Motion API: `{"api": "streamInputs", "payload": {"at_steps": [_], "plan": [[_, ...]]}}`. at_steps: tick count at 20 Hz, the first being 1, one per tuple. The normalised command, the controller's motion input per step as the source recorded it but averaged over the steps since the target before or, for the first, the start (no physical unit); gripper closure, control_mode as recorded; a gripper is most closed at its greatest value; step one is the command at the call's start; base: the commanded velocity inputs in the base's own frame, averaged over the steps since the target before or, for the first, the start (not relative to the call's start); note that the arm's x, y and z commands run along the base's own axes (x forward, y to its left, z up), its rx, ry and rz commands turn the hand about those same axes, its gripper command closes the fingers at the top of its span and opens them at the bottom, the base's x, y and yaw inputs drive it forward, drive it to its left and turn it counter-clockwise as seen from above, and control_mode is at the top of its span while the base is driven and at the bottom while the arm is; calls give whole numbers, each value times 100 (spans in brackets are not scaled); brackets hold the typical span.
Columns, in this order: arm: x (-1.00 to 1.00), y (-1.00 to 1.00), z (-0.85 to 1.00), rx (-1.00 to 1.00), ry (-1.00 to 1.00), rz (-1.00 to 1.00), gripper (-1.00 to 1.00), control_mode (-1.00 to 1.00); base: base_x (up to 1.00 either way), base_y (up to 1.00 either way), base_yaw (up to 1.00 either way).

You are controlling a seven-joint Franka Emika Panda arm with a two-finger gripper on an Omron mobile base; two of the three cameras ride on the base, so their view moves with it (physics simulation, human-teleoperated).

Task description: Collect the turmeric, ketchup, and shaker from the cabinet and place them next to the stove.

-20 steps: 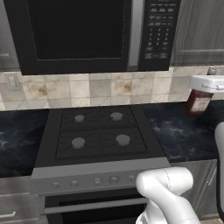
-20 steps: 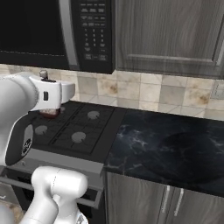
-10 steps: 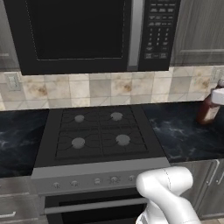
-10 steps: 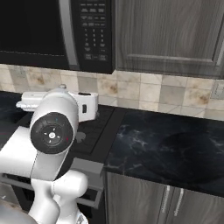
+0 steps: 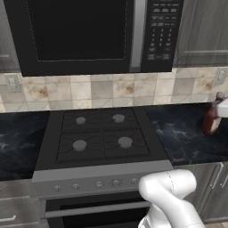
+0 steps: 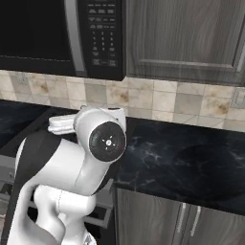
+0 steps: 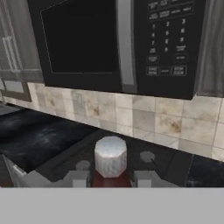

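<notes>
My gripper (image 7: pixel 111 180) is shut on the ketchup (image 7: pixel 110 155), a dark red bottle whose pale cap stands up between the two fingers (image 7: pixel 79 178). In the left base view the ketchup (image 5: pixel 209 121) hangs upright at the right edge, over the dark counter to the right of the stove (image 5: pixel 101 134), with the gripper (image 5: pixel 215 114) clamped around it. Ahead of the hand, the stove (image 7: pixel 147 156) and its burners lie below the microwave. The turmeric and the shaker are out of view.
A black microwave (image 5: pixel 89 35) hangs over the cooktop. Grey wall cabinets (image 6: pixel 186 38) with shut doors sit to its right. Black marble counter (image 6: pixel 191 162) runs right of the stove. My white arm's elbow (image 6: pixel 107 141) bulks large in the right base view.
The arm has swung rightward and slightly down with the ketchup, from beside the stove's back right to the right edge of the left base view. The elbow now faces the right camera.
</notes>
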Motion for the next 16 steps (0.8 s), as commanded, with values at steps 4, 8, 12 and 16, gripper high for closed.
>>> {"api": "streamInputs", "payload": {"at_steps": [4,8,12,16], "plan": [[50,-28,-39,-2,10,13,100,-100,0,0,0],[27,-28,-41,-5,0,16,100,-100,0,0,0],[29,-34,-40,0,0,18,100,-100,0,0,0],[45,-24,-31,-4,0,15,100,-100,0,0,0]]}}
